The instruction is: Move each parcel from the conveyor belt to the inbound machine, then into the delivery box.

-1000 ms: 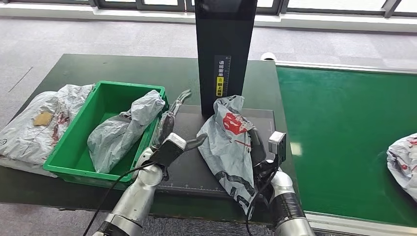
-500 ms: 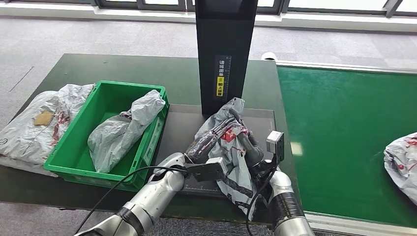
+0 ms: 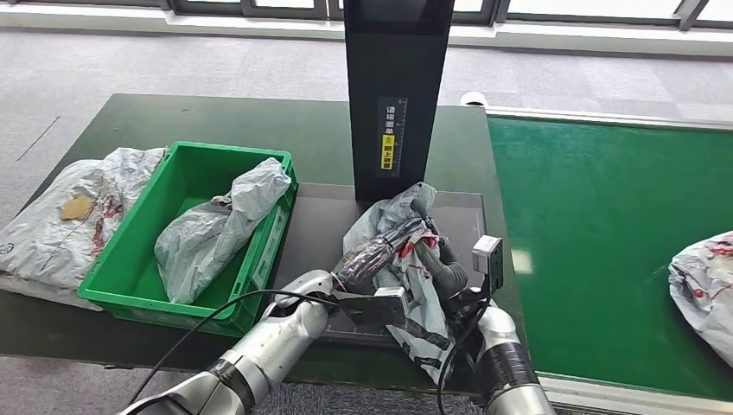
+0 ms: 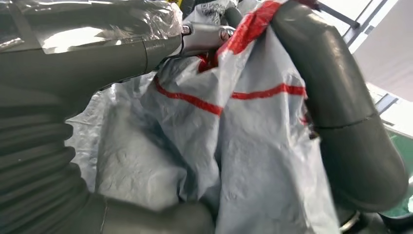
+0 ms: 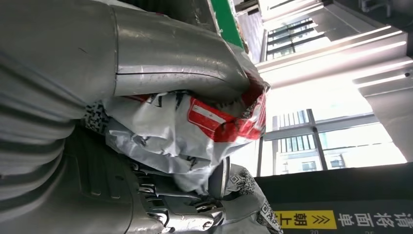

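Observation:
A crumpled grey parcel with red print stands on the black platform of the inbound machine, in front of its black tower. My left hand reaches across from the left and grips the parcel's near side. My right hand holds it from the right. In the left wrist view my left hand has fingers above and thumb below the grey film. In the right wrist view my right hand clasps the bunched parcel. Both hands hide the parcel's middle.
The green delivery box sits left of the platform with a grey parcel leaning in it. Another parcel lies on the table left of the box. One more parcel rests on the green conveyor belt at the right edge.
My left arm swung from beside the green box over to the parcel and took hold of it. The parcel is more bunched up. The parcel on the belt crept slightly left.

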